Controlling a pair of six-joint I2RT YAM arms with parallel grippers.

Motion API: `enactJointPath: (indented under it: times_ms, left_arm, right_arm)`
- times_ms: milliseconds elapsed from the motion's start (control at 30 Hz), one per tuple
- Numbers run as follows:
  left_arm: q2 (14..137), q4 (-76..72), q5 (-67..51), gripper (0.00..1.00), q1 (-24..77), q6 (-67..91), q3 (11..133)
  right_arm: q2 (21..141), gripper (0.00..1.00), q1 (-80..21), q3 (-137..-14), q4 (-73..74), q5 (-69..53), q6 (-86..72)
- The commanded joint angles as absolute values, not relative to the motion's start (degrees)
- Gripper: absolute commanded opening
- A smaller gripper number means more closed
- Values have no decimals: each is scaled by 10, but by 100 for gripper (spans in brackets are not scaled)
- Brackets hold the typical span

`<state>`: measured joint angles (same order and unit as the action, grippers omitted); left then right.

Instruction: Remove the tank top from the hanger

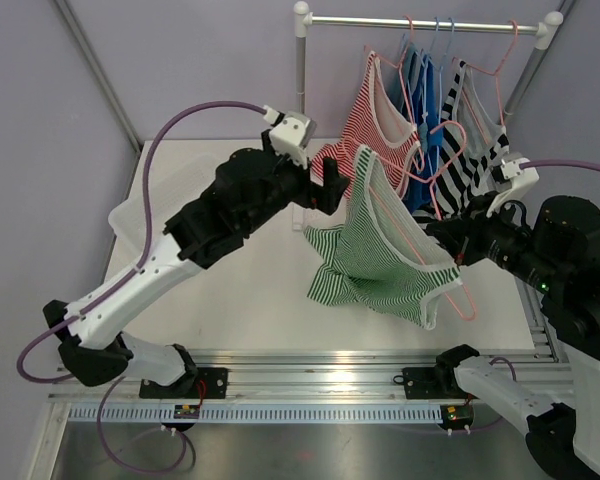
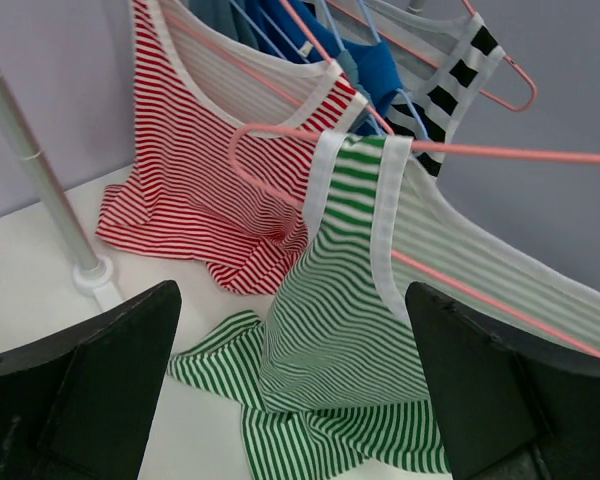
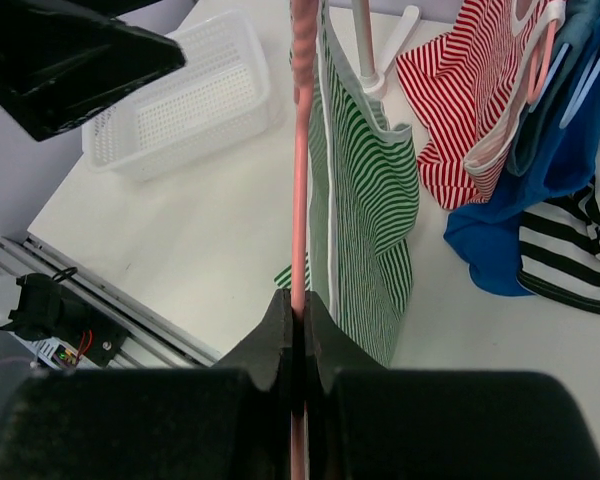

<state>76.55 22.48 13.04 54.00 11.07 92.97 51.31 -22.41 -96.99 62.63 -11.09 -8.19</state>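
A red-striped tank top, a teal top, a blue top and a black-and-white striped top hang from a white clothes rail at the far edge of the table, hems trailing onto it. A white perforated basket sits at the table's left edge.

There are five tank tops: one green striped tank top, one red striped tank top, one teal tank top, one blue tank top and one black-and-white striped tank top. The pink hangers number three: one pink hanger in the green top, one in the red, one in the black-and-white. Two blue hangers show by their hooks. There is one clothes rack, one white basket, one table and two robot arms: one left arm, one right arm.
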Motion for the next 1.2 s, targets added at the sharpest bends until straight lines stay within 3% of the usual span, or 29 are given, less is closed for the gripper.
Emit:
enactJointPath:
  times_ms: [0,167,433,500,533,633,833,1167]
  left_arm:
    - [809,179,80,99,557,73,986]
    - [858,173,84,93,559,68,997]
    - [892,168,137,57,559,53,988]
    - [895,167,158,45,559,47,986]
    - [896,166,163,30,559,47,985]
    - [891,164,191,0,558,44,978]
    - [862,186,299,0,543,59,956]
    - [769,231,265,0,389,170,846]
  right_arm:
    - [510,0,-229,-958,634,-119,-83]
    - [500,0,-229,-942,624,-149,-83]
    - [501,0,-228,-938,615,-164,-84]
    - [499,0,-228,-936,613,-166,-84]
    - [499,0,-228,-933,613,-157,-83]
    - [504,0,-228,-925,619,-147,-79]
    - [490,0,-229,-892,626,-141,-66]
    - [469,0,-243,-863,578,-267,-47]
